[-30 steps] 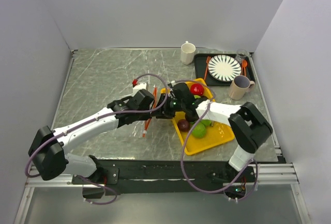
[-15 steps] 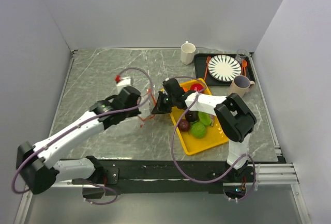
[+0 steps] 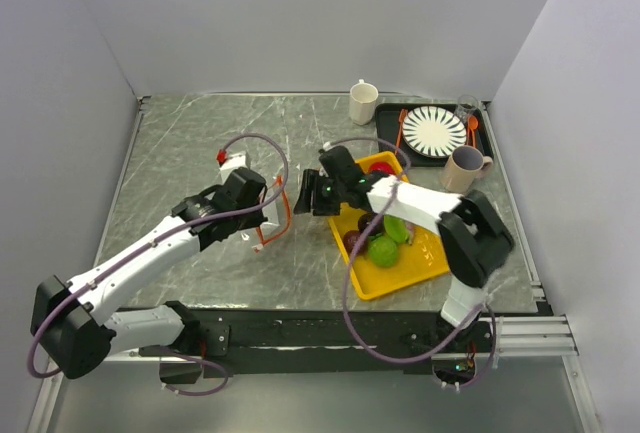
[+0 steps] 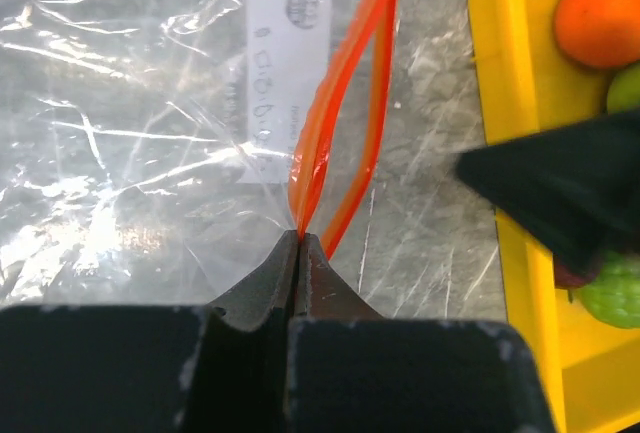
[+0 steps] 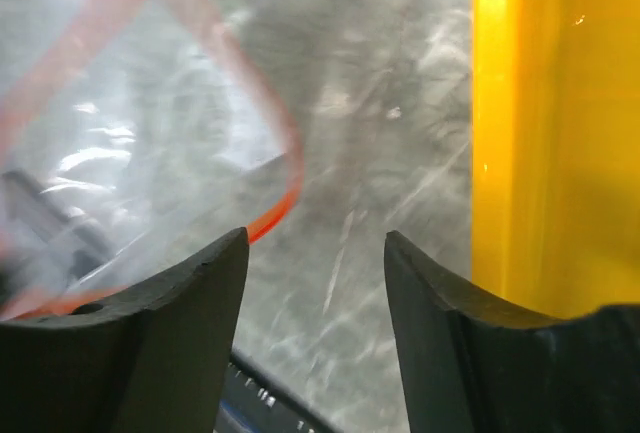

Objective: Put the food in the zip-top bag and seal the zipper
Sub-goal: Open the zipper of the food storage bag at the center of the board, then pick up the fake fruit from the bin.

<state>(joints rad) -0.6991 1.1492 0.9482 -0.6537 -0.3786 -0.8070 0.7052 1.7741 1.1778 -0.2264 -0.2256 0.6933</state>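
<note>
Marble table (image 3: 190,143), left end effector (image 4: 300,243) pinching zipper (image 4: 335,103), bag label (image 4: 288,73) illegible

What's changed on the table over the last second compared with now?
The left gripper, shut on the orange-red zipper strip, has drawn back to the left, pulling the clear plastic bag away from the yellow tray. The right gripper, open and empty, has stayed by the tray's left edge, near the bag. The tray, the round green toy fruit and the striped plate stayed put.

A grey marble-patterned table (image 3: 200,143) sits enclosed by plain pale walls (image 3: 300,13) under soft, even light.
</note>
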